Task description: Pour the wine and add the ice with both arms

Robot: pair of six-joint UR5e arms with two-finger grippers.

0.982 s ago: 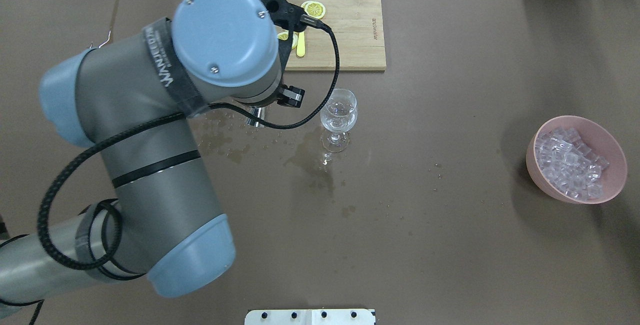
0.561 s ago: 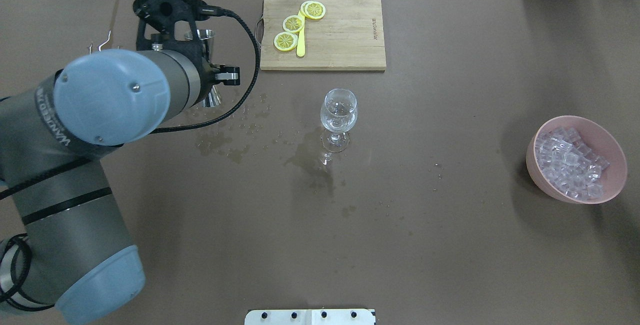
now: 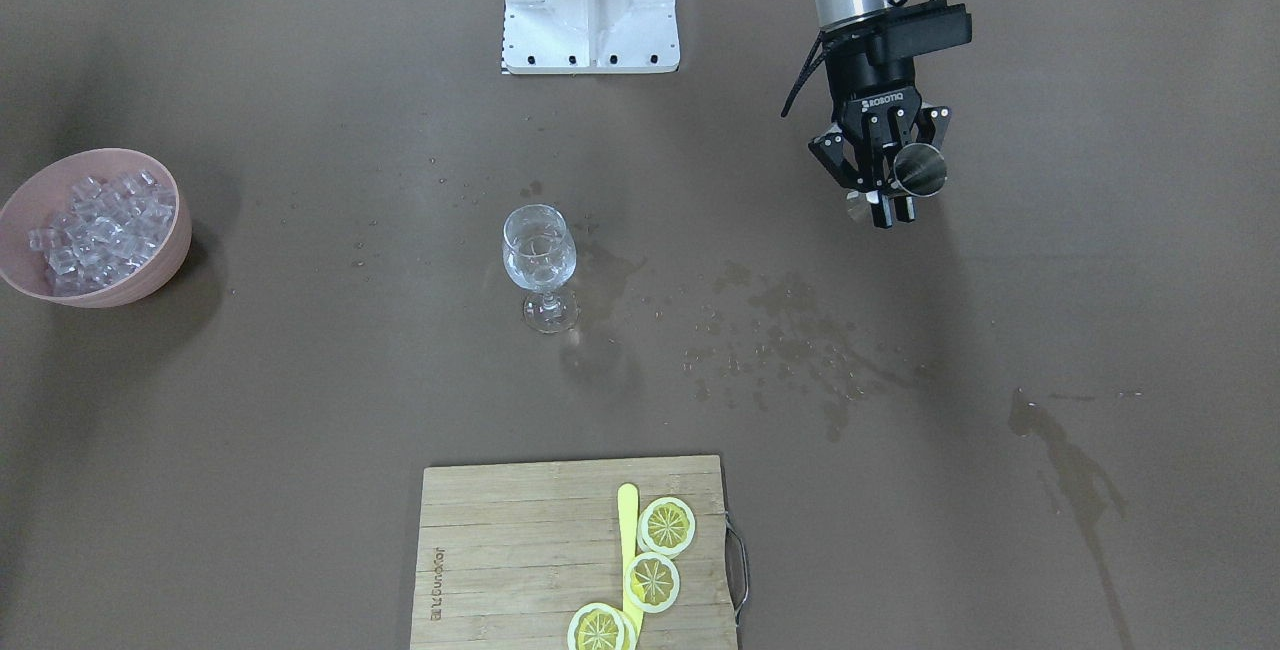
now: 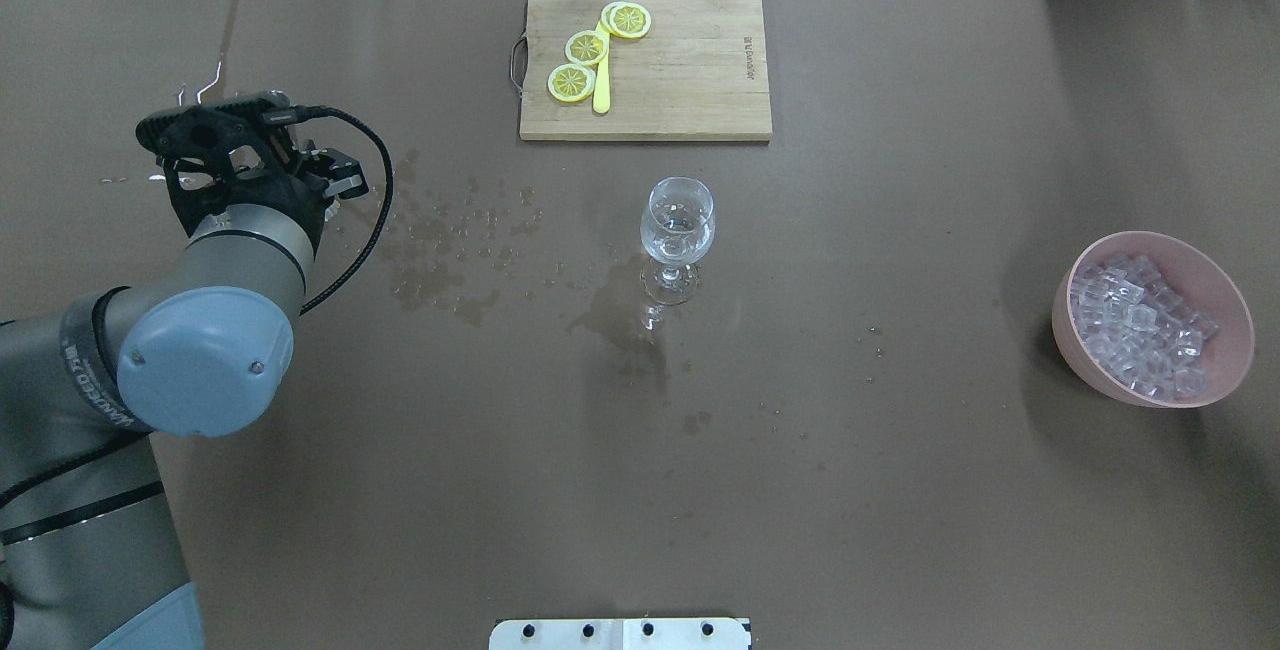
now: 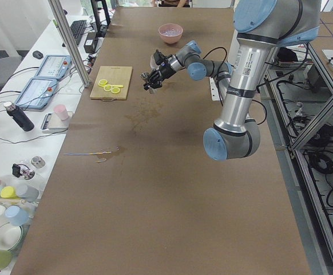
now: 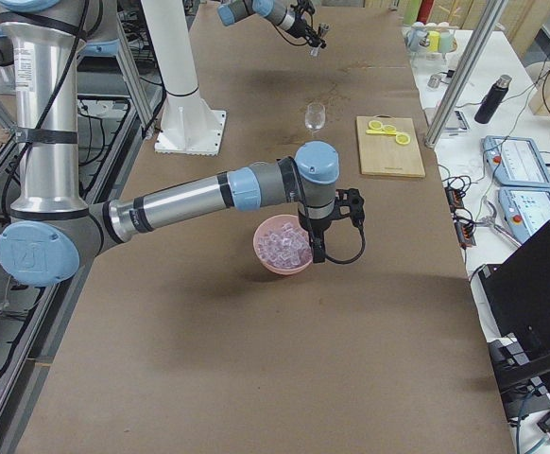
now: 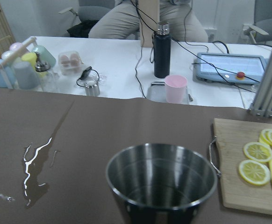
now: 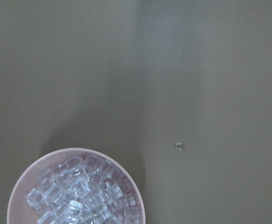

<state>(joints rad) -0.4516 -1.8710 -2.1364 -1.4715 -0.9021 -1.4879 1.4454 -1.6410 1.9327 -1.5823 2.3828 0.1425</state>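
left gripper (image 3: 893, 205) clamped on steel cup (image 3: 920, 170) above bench (image 3: 300, 430), right gripper (image 6: 317, 251) beside bowl (image 4: 1065, 330) of ice (image 4: 1140, 325), empty, can't tell if it's open or closed

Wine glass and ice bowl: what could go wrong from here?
1. The wine glass stands on a narrow foot beside a wet stain; dropped ice could splash or tip it.
2. The right gripper hangs well above the pink bowl's rim, off to its side; it might nudge the bowl.
3. The left gripper holds the steel cup above the table; any leftover may drip.
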